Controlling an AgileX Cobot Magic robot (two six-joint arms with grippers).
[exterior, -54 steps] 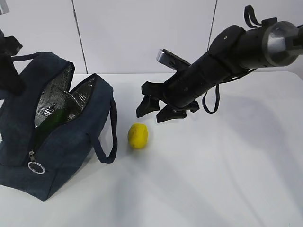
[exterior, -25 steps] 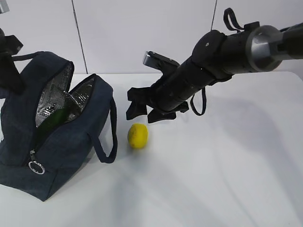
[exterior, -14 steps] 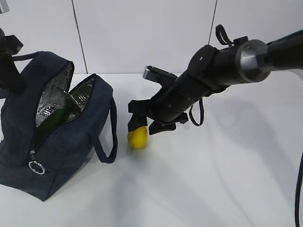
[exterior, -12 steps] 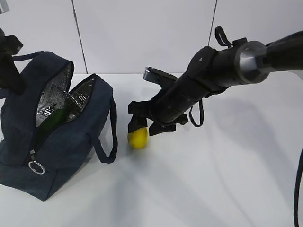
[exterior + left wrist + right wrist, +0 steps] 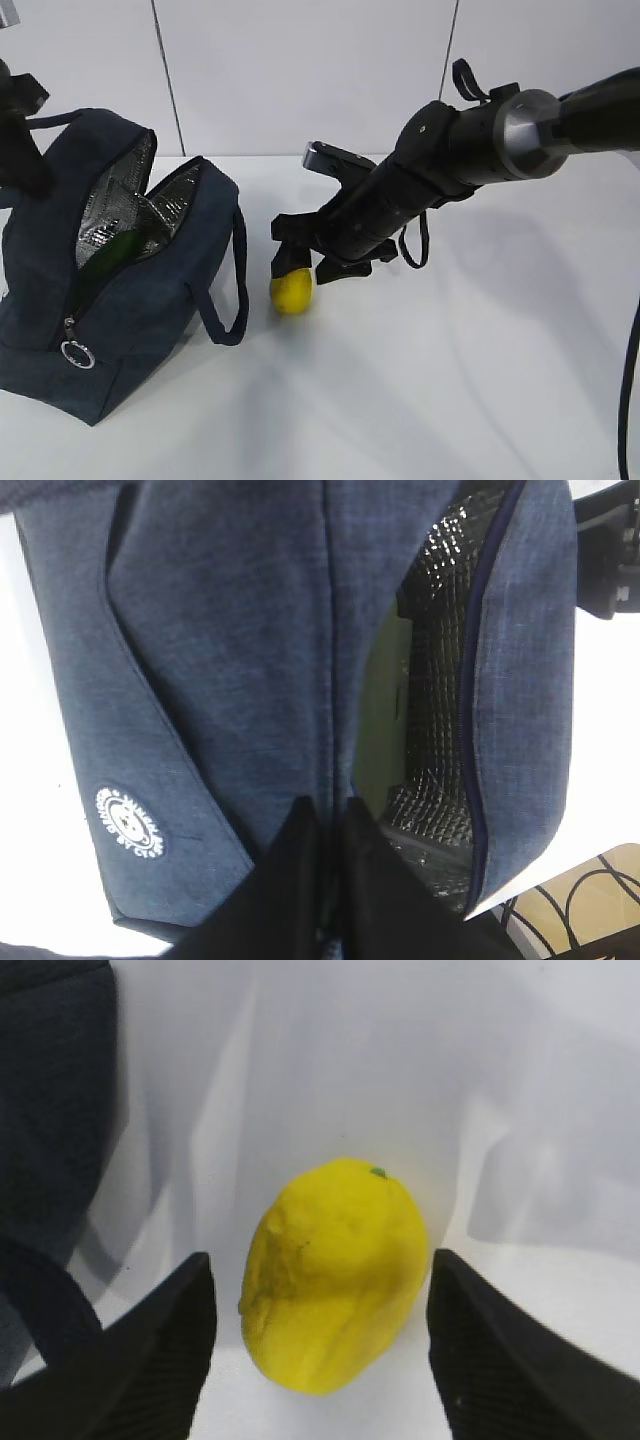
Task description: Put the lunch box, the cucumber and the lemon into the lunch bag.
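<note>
The navy lunch bag (image 5: 150, 290) stands open at the left, its silver lining showing. Inside it lies the dark green cucumber (image 5: 112, 252). In the left wrist view a dull green flat surface in the lunch bag (image 5: 230, 660) looks like the lunch box lid (image 5: 385, 715). My left gripper (image 5: 330, 812) is shut on the bag's top rim fabric, beside the opening. The yellow lemon (image 5: 291, 292) rests on the table just right of the bag. My right gripper (image 5: 306, 268) is open and straddles the lemon (image 5: 335, 1270), a finger on each side with gaps.
The white table (image 5: 450, 380) stretches to the right and front of the lemon. One loop handle (image 5: 235, 290) of the bag hangs toward the lemon. A white wall stands behind the table. The right arm (image 5: 470, 150) reaches in from the upper right.
The right gripper came down and to the left until its open fingers flank the lemon. Over the last half second it has barely moved. The bag and left gripper stayed still.
</note>
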